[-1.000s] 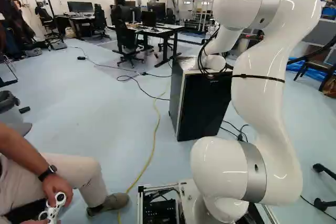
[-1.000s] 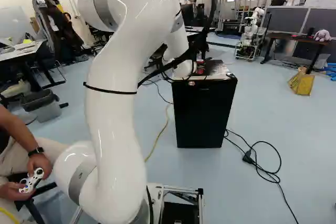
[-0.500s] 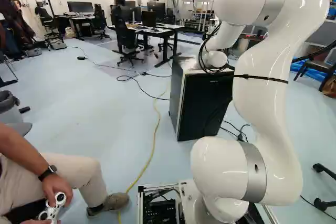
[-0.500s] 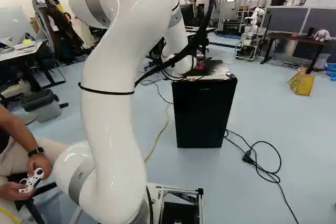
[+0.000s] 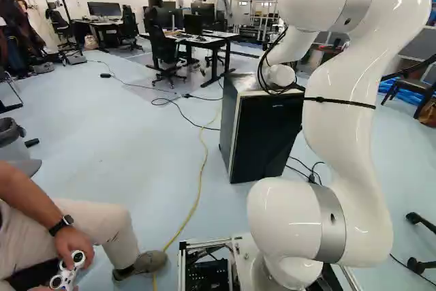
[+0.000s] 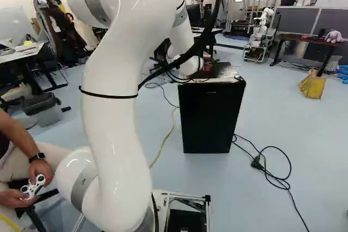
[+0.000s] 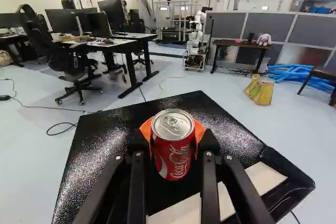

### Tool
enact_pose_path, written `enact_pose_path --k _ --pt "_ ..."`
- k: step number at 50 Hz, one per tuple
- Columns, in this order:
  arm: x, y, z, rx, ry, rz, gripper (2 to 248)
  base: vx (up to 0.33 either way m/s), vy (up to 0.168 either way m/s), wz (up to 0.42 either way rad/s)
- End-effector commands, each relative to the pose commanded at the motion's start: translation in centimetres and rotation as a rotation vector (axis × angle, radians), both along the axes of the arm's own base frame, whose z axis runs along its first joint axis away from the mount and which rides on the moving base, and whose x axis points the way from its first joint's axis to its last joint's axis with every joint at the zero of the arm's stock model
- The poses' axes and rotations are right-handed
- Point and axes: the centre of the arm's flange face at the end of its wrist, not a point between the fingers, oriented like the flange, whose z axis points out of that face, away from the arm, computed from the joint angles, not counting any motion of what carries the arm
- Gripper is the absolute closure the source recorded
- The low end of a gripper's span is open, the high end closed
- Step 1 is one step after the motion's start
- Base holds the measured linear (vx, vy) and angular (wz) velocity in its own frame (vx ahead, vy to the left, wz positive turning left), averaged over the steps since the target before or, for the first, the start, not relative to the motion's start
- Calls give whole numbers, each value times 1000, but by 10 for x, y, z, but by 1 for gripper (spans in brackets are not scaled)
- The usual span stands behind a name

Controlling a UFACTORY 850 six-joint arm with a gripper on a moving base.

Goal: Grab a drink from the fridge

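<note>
Can [image 7: 174,153] is over the fridge [image 6: 211,118] top, between the claw's [image 7: 174,140] fingers. Can't tell from these views if there's a gap under it.

Room first, left to right. In the left base view there's a big stretch of bare floor [image 5: 116,141] left of the fridge, with a yellow cable [image 5: 201,168] running along it near the fridge's side. The desk [image 5: 219,40] and office chair [image 5: 163,52] are further back, apart from the fridge. Wrist view has dark glossy top on both sides of the claw, and the far edge is ahead of the can, so the can isn't hanging past that edge. In the right base view there's floor right of the fridge too, but a black cord [image 6: 277,180] lies across part of it. The yellow bag [image 6: 312,85] is well apart, further right.

Can's pretty much upright, lid up, long axis close to vertical and running across the fingers rather than along them.

Claw is clamped on the can, fingers spread about as wide as its body, an orange pad [image 7: 146,129] against each side. Arm [image 5: 344,114] climbs from the base with its low joint bulging left in the left base view, goes up to a high bend, then drops forward to the wrist [image 5: 279,76] by the near part of the fridge top, cables looped around it.
</note>
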Motion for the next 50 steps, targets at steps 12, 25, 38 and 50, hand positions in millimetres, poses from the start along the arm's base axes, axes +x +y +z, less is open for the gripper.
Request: enact_pose_path --k 12,25,38,50 --pt "-8 9 1 1 4 10 153 0 0 0" --pt "-21 24 2 3 9 26 153 0 0 0" --pt "-40 43 3 5 18 49 153 0 0 0" --pt "-64 65 3 8 27 75 153 0 0 0"
